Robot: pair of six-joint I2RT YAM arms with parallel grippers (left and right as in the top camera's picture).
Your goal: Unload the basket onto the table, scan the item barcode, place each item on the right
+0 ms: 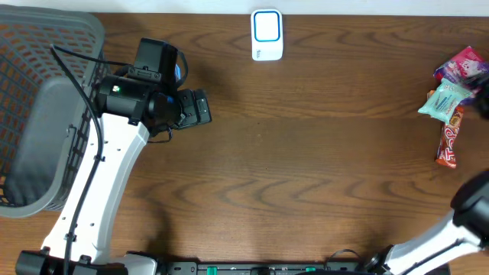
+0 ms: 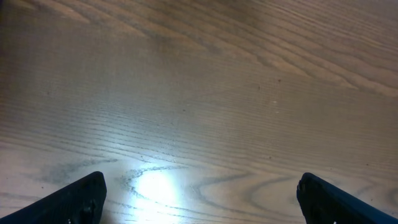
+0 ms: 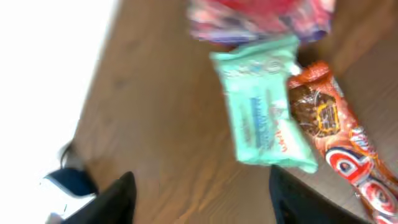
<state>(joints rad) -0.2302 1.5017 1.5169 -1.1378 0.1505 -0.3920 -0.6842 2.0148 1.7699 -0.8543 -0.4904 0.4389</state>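
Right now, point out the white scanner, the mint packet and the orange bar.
white scanner (image 1: 267,36), overhead view, centre of its face
mint packet (image 3: 266,118), right wrist view, middle of its wrapper
orange bar (image 3: 339,142), right wrist view, middle of its wrapper

a grey mesh basket (image 1: 38,53) sits on the wooden table's (image 1: 321,168) left edge.

Mint-green packet (image 3: 264,106), orange-red bar (image 3: 339,146) — brown wood-grain table (image 1: 306,153), grey basket (image 1: 61,19)

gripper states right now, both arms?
Left gripper: open, empty.
Right gripper: open, holding nothing; the mint packet lies just beyond its fingers.
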